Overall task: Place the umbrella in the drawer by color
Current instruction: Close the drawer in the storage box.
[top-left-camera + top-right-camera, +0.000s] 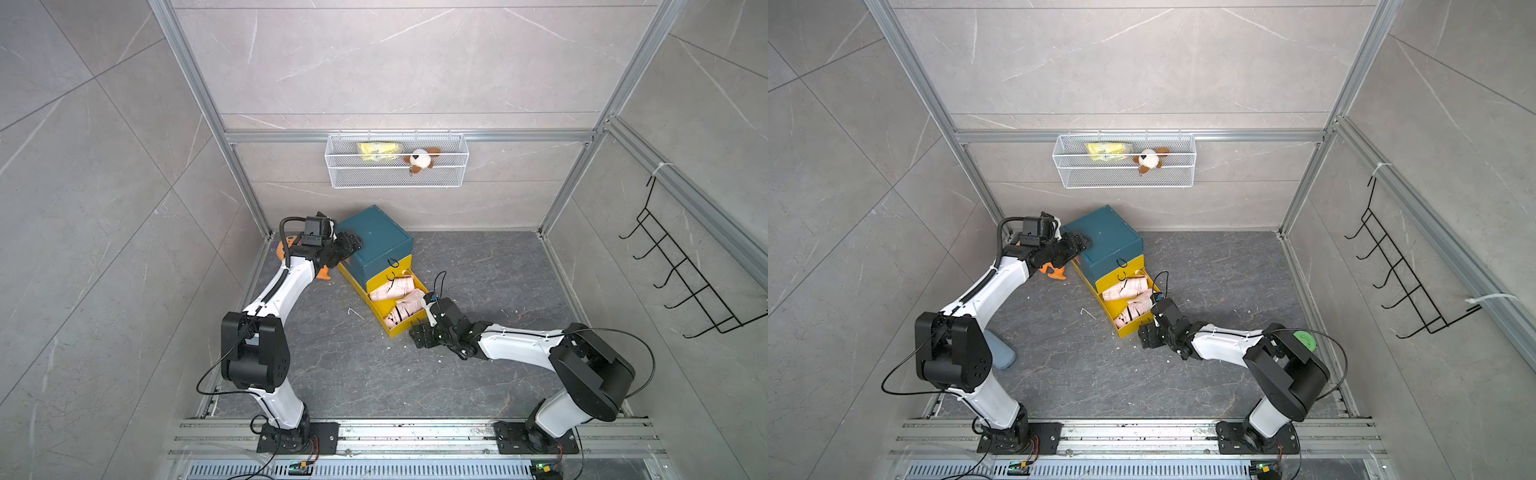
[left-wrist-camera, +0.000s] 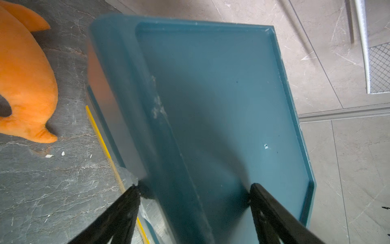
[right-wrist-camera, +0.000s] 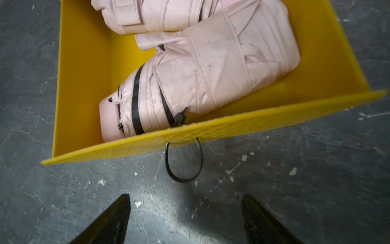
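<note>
step: umbrellas (image 3: 211,74) in yellow drawer (image 3: 232,124), closing it imo | R pincer (image 3: 185,198) apart by front | L pincer (image 2: 195,186) apart at cabinet (image 2: 211,84) top | nxt: push straight

White mesh basket (image 1: 397,179) hung upper centre on back wall; inside, yellow packet (image 1: 379,150) at left, brown-and-white plush dog (image 1: 419,159) at right, apart. Orange plush toy (image 1: 1054,272) on floor, left of centre. Black hook rack (image 1: 681,270) on wall, right edge. White flecks on floor.
</note>
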`<action>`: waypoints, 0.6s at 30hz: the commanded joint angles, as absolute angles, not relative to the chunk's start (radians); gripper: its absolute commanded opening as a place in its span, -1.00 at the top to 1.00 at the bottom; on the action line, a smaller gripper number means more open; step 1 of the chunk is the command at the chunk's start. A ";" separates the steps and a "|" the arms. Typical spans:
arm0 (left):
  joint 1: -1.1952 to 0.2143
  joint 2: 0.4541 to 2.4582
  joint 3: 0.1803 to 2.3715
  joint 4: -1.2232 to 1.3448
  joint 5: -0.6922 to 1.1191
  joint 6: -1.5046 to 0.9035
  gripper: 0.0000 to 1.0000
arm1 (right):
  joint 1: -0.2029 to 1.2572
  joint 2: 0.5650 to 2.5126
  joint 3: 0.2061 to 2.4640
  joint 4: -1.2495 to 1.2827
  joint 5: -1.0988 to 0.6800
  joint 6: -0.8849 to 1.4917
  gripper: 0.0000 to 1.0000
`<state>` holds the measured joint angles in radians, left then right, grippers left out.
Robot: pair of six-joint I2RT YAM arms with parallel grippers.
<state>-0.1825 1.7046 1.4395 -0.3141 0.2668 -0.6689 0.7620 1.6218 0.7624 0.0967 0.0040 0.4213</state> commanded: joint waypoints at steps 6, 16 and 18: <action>-0.180 1.748 1.410 -0.285 0.292 -0.674 -0.49 | 0.768 1.709 0.843 0.153 0.089 0.402 -0.61; -0.180 1.749 1.369 -0.264 0.299 -0.673 -0.35 | 0.768 1.768 0.882 0.180 0.104 0.399 -0.27; -0.181 1.752 1.366 -0.261 0.302 -0.675 -0.32 | 0.768 1.771 0.881 0.190 0.107 0.400 -0.17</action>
<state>-0.1677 1.7073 1.4010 -0.2127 0.2878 -0.6960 0.7666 1.7481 0.8509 0.1452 0.0757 0.4049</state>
